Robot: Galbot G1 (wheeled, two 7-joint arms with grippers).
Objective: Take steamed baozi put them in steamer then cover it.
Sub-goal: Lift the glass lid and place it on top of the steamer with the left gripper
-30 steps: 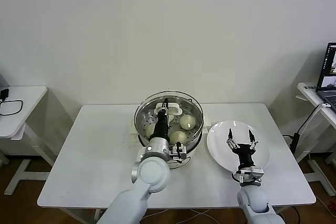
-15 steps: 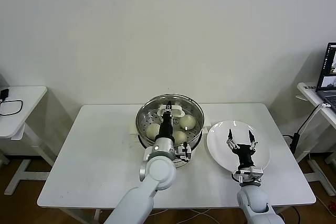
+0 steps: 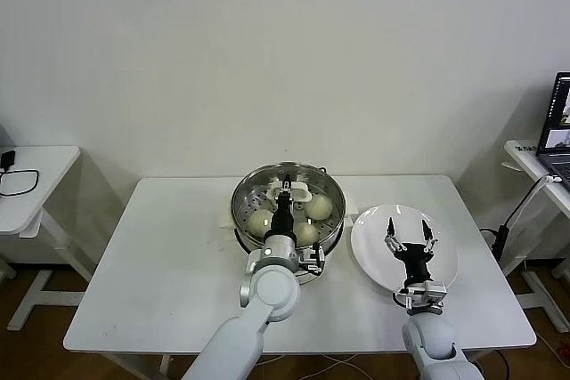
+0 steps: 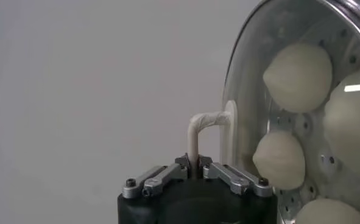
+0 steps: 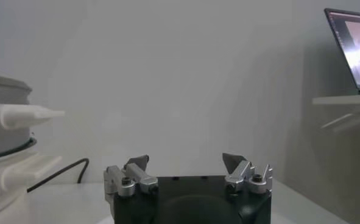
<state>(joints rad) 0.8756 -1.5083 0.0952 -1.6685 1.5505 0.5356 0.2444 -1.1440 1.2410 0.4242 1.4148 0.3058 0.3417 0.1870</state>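
The steamer (image 3: 242,220) stands at the table's middle, with several baozi (image 3: 259,220) on its perforated tray. The glass cover (image 3: 312,175) lies over the pot's mouth. My left gripper (image 3: 285,193) is above it, shut on the cover's cream-white handle (image 3: 290,190). In the left wrist view the fingers (image 4: 219,172) pinch the handle (image 4: 205,120), and baozi (image 4: 298,76) show through the cover's glass (image 4: 253,91). My right gripper (image 3: 408,239) is open and empty above the white plate (image 3: 443,260); it also shows open in the right wrist view (image 5: 186,163).
The steamer's white base and side handle show in the right wrist view (image 5: 15,115), with its cable behind. A laptop (image 3: 559,122) stands on a side table at the right. Another white side table (image 3: 36,175) is at the left.
My left gripper has moved the cover a little to the right, so it now sits centred over the steamer. The right arm has not moved.
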